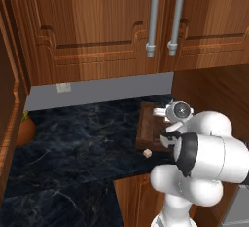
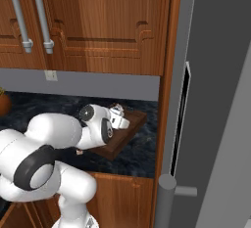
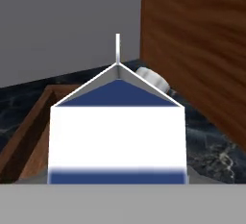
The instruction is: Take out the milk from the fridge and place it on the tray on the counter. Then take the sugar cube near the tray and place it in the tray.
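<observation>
Fridge (image 2: 215, 100) at the far right of the right base view, tall grey slab with its long handle low down; door state hard to read from here.

Counter (image 1: 82, 143): dark marbled stone under brown wall cabinets (image 1: 97, 26).

Tray (image 2: 128, 126): shallow dark brown wood, sitting on the counter in the corner beside the fridge-side panel. Raised rim shows at the left of the hand view.

Milk (image 3: 117, 131): white gable-top carton with blue panels and a round white cap on the slope. It stands upright right before the hand camera, over the tray. Whether its base rests on the tray floor cannot be told. Judgement: light to moderate, stiff card walls that dent if squeezed hard, smooth faces a bit slippery. Best hold is across the flat side walls below the gable, not on the sloped top or the cap.

Pincer (image 2: 119, 117): over the tray, wrist level, jaws set roughly carton-wide. Fingertips are hidden, so I cannot tell whether they press the milk or stand just clear of it.

Sugar cube (image 1: 146, 153): tiny off-white block on the bare counter, just beside the tray's near edge, untouched. Judgement: nearly weightless, rigid but crumbly at the corners, easy to flick away. It wants a narrow, centred pinch on two opposite faces, straight down.
</observation>
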Motion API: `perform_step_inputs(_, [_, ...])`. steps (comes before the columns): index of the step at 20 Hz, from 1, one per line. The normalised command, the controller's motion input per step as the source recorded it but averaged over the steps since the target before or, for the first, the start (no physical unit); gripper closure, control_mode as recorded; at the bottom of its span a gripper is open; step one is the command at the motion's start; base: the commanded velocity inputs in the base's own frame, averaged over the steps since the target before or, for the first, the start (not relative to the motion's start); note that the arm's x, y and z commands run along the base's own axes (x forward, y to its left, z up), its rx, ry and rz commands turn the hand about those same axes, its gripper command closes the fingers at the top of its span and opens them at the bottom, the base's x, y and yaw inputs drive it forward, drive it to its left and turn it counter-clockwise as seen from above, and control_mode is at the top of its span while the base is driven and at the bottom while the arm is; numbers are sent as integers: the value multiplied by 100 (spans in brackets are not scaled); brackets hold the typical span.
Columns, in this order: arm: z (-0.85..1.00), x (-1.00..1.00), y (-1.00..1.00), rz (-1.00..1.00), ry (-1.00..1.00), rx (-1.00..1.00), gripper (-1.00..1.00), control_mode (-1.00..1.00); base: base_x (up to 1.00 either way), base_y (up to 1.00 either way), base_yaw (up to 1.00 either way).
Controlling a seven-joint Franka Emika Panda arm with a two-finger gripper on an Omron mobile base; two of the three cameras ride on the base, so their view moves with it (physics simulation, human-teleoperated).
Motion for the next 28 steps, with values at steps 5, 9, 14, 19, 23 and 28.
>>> perform_step_inputs(5, [0, 31, 0, 0, 7, 0, 100, -100, 0, 0, 0])
perform_step_inputs(9, [0, 40, 0, 0, 10, 0, 100, -100, 0, 0, 0])
perform_step_inputs(14, [0, 45, 0, 0, 3, 0, 100, -100, 0, 0, 0])
perform_step_inputs(19, [0, 41, 0, 0, 0, 0, 100, -100, 0, 0, 0])
perform_step_inputs(23, [-20, 23, 0, 1, 9, 0, 100, -100, 0, 0, 0])
perform_step_inputs(28, [-28, 2, 0, 0, 1, 0, 100, -100, 0, 0, 0])
